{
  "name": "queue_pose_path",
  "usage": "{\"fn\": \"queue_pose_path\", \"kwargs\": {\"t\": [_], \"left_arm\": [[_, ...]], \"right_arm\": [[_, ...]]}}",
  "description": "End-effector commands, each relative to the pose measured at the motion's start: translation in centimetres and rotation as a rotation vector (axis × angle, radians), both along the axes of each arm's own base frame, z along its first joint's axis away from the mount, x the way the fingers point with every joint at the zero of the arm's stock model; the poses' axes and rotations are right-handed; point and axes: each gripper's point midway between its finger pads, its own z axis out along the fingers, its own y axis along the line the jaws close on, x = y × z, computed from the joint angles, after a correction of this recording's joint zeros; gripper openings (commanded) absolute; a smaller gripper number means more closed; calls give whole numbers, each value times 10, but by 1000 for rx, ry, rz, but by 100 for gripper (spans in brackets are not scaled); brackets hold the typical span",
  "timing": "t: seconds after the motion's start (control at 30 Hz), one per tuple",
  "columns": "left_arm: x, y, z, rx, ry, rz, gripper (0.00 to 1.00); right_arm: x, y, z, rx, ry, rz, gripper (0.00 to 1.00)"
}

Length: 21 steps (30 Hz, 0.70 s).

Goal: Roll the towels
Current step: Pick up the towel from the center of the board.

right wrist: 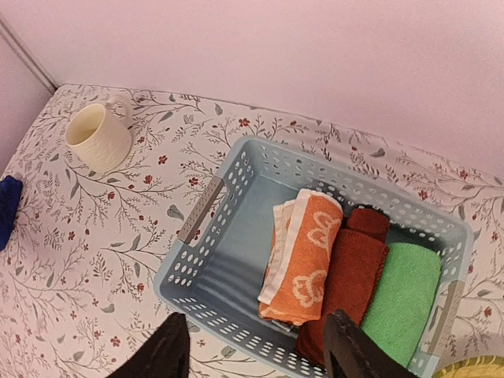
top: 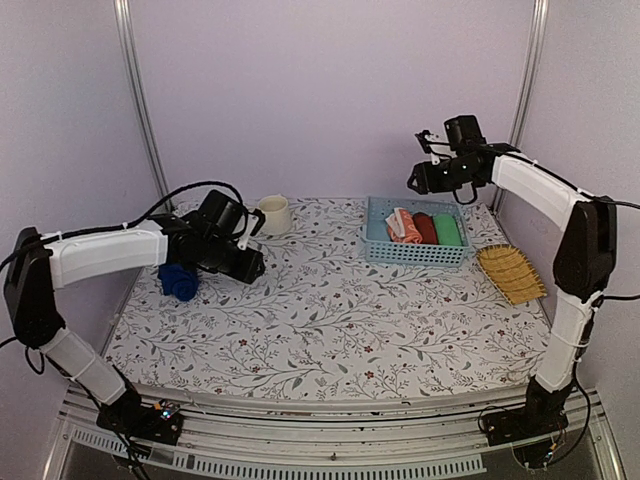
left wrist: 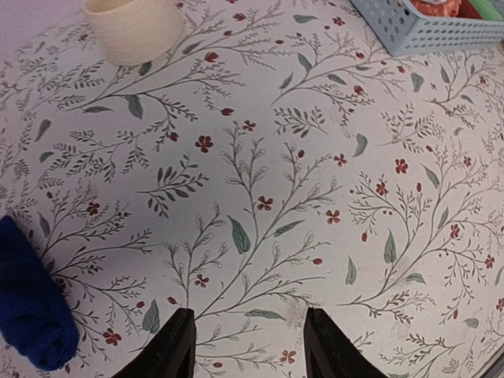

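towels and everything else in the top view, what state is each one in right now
basket: upright, three rolls inside
orange towel: rolled, in the basket
red roll: rolled, in the basket
green roll: rolled, in the basket
blue towel: rolled, lying on the table
mug: upright
left gripper: open, empty
right gripper: open, empty

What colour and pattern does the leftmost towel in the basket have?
The orange towel bears white flower-like shapes; the right wrist view shows it best.
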Motion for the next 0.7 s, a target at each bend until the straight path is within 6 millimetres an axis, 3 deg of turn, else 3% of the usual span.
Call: {"fn": "queue_pose_path", "kwargs": {"t": [0.0,0.07,0.1,0.23,0.3,0.43,0.53,0.67], "left_arm": [[20,64,9,38,-54,297,49],[27,92,7,38,-50,407,49],[31,109,5,38,-44,464,49],[52,159,1,-21,-24,622,49],[66,178,3,-16,-36,662,49],[88,214,-7,42,7,743,49],[106,221,-18,37,42,732,50],[122,224,-34,60,113,690,49]], "right_arm": [[-50,-3,51,68,-183,229,70],[-86,-6,63,87,-261,312,91],[-99,-9,59,90,-281,322,100],[-154,-16,41,113,-332,391,99],[-184,-8,21,161,-288,492,99],[-236,7,-14,228,-221,709,83],[-238,7,-4,208,-288,737,82],[-241,10,-8,234,-255,763,82]]}}
